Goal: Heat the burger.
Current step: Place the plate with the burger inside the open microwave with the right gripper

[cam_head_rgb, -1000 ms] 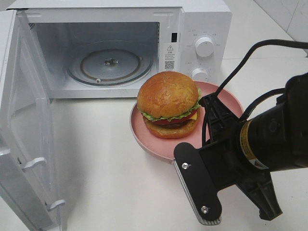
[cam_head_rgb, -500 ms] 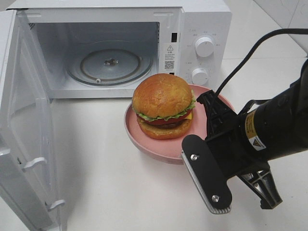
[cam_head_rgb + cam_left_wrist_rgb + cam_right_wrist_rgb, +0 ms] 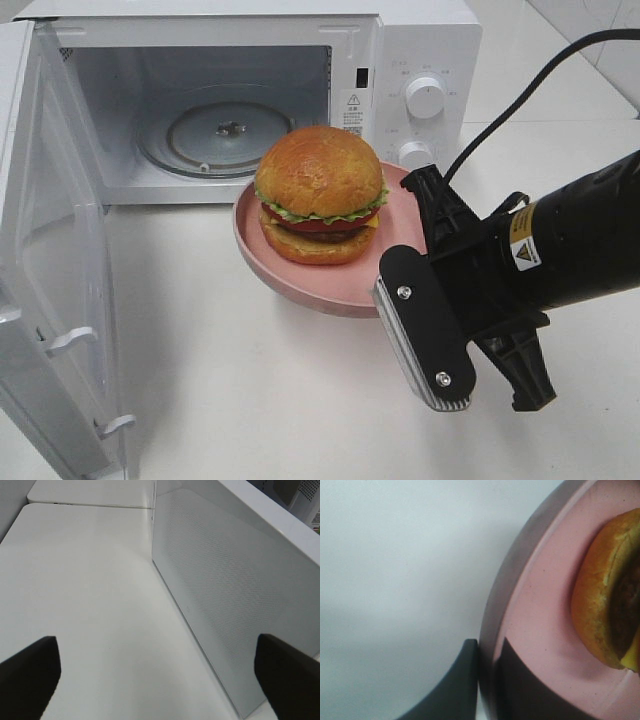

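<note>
Toward the worktop's point(image 3: 250, 400) far edge, we see the burger point(image 3: 320, 195) on a pink plate point(image 3: 300, 285) before the open microwave point(image 3: 420, 60). Right jaws clench the plate's rim, half hidden by the right arm point(image 3: 580, 240). Left jaws gape, cut off.

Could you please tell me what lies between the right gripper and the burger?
Only bare pink plate; the right gripper clamps its rim short of the burger, as the right wrist view shows.

A white desk point(image 3: 230, 400) carries a white microwave point(image 3: 425, 45) toward the back, its door point(image 3: 45, 260) swung wide open at the left. Just in front is a pink plate point(image 3: 335, 285); whether it touches the desk is unclear.
</note>
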Action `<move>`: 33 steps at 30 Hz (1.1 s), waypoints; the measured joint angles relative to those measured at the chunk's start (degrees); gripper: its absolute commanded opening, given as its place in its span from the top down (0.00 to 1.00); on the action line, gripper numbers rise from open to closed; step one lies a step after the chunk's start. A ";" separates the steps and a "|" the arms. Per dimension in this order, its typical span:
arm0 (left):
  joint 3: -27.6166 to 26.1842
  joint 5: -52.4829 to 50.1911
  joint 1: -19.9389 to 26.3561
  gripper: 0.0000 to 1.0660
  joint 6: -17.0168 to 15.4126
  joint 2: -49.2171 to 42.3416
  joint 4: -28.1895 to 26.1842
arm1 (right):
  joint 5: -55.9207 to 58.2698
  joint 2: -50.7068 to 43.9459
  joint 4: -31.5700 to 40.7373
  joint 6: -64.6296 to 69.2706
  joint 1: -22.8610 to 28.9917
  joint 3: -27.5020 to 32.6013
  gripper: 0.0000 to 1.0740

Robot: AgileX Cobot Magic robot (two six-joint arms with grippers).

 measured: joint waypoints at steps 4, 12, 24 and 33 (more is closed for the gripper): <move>0.00 0.00 0.00 0.08 0.00 0.00 0.00 | -3.95 0.97 0.97 -0.69 0.00 0.00 1.00; 0.00 0.00 0.00 0.08 0.00 0.00 0.00 | -5.90 5.79 0.97 -0.46 0.00 -1.38 1.00; 0.00 0.00 0.00 0.08 0.00 0.00 0.00 | -6.59 13.24 0.97 -0.34 0.00 -10.83 1.00; 0.00 0.00 0.00 0.08 0.00 0.00 0.00 | -6.42 18.79 -0.29 -0.34 0.00 -17.13 1.00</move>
